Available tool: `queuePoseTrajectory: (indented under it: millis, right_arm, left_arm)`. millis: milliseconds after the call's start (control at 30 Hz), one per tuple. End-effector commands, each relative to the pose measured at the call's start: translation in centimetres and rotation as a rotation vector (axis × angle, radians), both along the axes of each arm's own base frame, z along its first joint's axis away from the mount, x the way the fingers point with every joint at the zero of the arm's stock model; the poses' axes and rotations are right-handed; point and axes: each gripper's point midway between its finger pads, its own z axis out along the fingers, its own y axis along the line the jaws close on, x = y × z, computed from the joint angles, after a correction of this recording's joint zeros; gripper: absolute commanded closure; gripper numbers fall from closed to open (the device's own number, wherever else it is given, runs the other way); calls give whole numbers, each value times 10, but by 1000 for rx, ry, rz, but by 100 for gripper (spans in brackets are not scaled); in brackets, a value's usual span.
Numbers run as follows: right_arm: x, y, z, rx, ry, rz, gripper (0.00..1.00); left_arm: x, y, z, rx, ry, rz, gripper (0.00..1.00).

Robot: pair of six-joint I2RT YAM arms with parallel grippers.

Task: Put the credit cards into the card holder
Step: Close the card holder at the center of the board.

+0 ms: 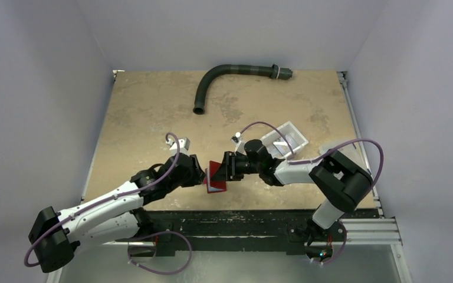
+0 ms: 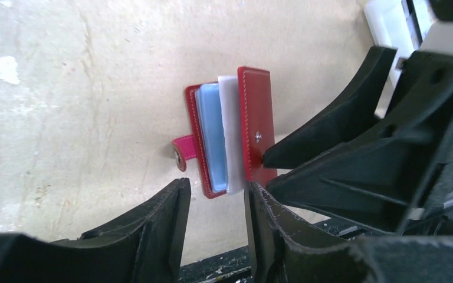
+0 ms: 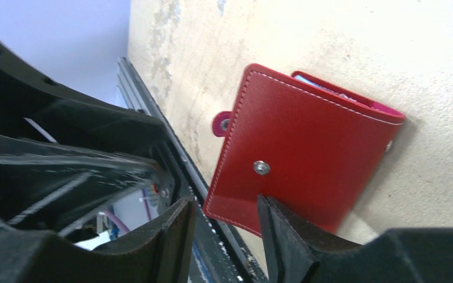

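Our left pincer (image 2: 215, 197) has its two fingers apart with a clear gap between them, and it holds nothing. Just past its tips is the card holder (image 2: 258, 106), red and partly open. A white credit card (image 2: 231, 118) pokes out between one red side and the blue sleeves (image 2: 212, 135) inside. The little snap tab (image 2: 183, 152) sticks out from the other side. Our right pincer (image 3: 221, 215) has its fingers apart too. One fingertip (image 3: 274, 215) touches the red outside just below the snap stud (image 3: 262, 168), and a corner of the card holder sits in the gap. The card holder is at the worktop (image 1: 153, 118) near its front edge, between both pincers. A white bin (image 1: 299, 138) sits behind the right arm. A grey hose (image 1: 212, 76) lies at the back.
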Motion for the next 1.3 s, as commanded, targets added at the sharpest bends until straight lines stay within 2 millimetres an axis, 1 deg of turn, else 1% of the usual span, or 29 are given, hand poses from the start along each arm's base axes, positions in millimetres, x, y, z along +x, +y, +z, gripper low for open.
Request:
queuePoseTrajectory:
  millis: [0, 67, 100, 167, 267, 333, 367, 467, 533, 567, 633, 700, 800, 900, 967, 1000, 1033, 1067, 1100, 1133, 1167, 1233, 1267]
  right_arm:
    - [5, 1, -20, -67, -38, 17, 53]
    - [2, 2, -32, -80, -26, 29, 61]
    - [0, 3, -36, -79, -18, 35, 66]
    - [-2, 2, -43, -76, -11, 36, 73]
    - [-4, -3, -55, -103, -3, 23, 78]
    - [-5, -6, -62, -119, 1, 19, 79]
    - [-5, -7, -63, -123, 1, 18, 79]
    - [-5, -9, -66, -140, -1, 20, 80]
    - [-5, -9, -65, -147, -12, 26, 81]
    - [-4, -10, -66, -161, -20, 29, 81]
    - [-1, -15, -68, -208, -46, 32, 81]
    - [2, -20, -70, -263, -80, 47, 81]
    - [8, -29, -69, -345, -132, 63, 77]
    - [10, -33, -62, -381, -167, 87, 72]
    - [8, -37, -59, -407, -182, 103, 70]
    - [7, -40, -56, -414, -185, 105, 68]
    - [5, -42, -54, -417, -184, 105, 67]
    - [2, -43, -51, -413, -181, 106, 66]
    - [-1, -43, -47, -396, -177, 109, 64]
    - [-4, -43, -42, -380, -176, 112, 64]
    - [-7, -43, -40, -373, -170, 109, 63]
    - [-11, -43, -38, -366, -161, 100, 62]
    - [-12, -44, -37, -364, -155, 90, 62]
  left_arm:
    - [10, 20, 11, 82, -32, 82, 56]
    - [14, 18, 5, 101, -17, 72, 55]
    - [15, 16, 0, 108, -6, 60, 55]
    - [19, 13, -12, 123, 20, 43, 57]
    - [24, 15, -24, 155, 48, 36, 65]
    - [25, 16, -26, 158, 48, 33, 68]
    - [25, 16, -27, 156, 48, 32, 69]
    - [25, 13, -28, 144, 45, 22, 75]
    - [25, 9, -29, 126, 41, 8, 76]
    - [26, 6, -29, 114, 39, -3, 74]
    - [25, -2, -30, 88, 39, -33, 72]
    - [26, -10, -31, 71, 40, -62, 72]
    - [27, -17, -33, 63, 44, -85, 82]
    - [21, -31, -33, -3, 69, -132, 93]
    - [15, -43, -32, -74, 86, -164, 94]
    - [10, -49, -30, -115, 98, -191, 93]
    - [6, -54, -26, -147, 102, -213, 89]
    - [5, -54, -23, -153, 102, -214, 81]
    - [8, -50, -18, -137, 89, -197, 74]
    - [8, -40, -17, -95, 85, -175, 65]
    - [11, -33, -8, -69, 59, -158, 56]
    - [24, -18, 7, -16, 11, -105, 44]
    - [30, -13, 14, -7, -8, -90, 41]
